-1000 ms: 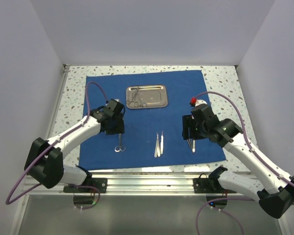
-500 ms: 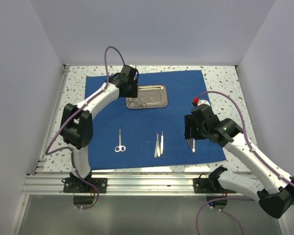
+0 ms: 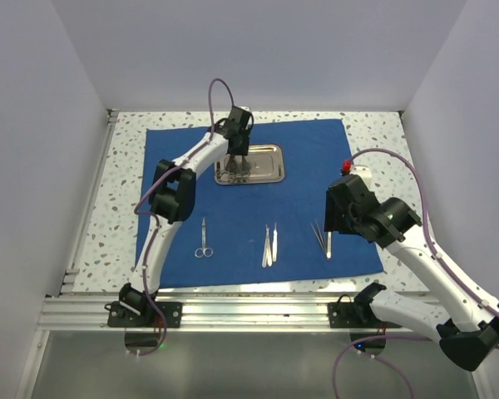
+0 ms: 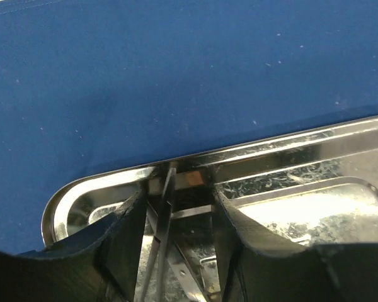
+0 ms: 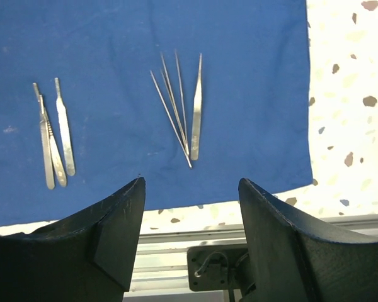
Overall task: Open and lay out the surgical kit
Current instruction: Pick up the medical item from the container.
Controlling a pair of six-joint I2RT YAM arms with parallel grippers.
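The royal-blue cloth [image 3: 170, 166] lies spread flat on the table. At its far middle sits the steel tray [image 3: 270, 151], still holding ring-handled instruments [image 3: 235, 173]. My left gripper [image 3: 237, 158] is lowered into the tray's left end, open. In the left wrist view its fingers [image 4: 129, 236] straddle thin silver blades [image 4: 164, 211] without clearly pressing on them. Scissors [image 3: 203, 239], three flat handles [image 3: 269, 244] and tweezers [image 3: 325, 237] lie in a row on the near cloth. My right gripper [image 3: 333, 218] hovers open above the tweezers [image 5: 195, 116], holding nothing.
Speckled tabletop [image 3: 125, 191] shows round the cloth, and white walls close in on three sides. The aluminium rail [image 3: 249, 307] carrying the arm bases runs along the near edge. A purple cable loops above each arm.
The left arm swung from the scissors on the near-left cloth up to the tray and lowered its jaws into it. The right gripper drew slightly right, away from the tweezers.
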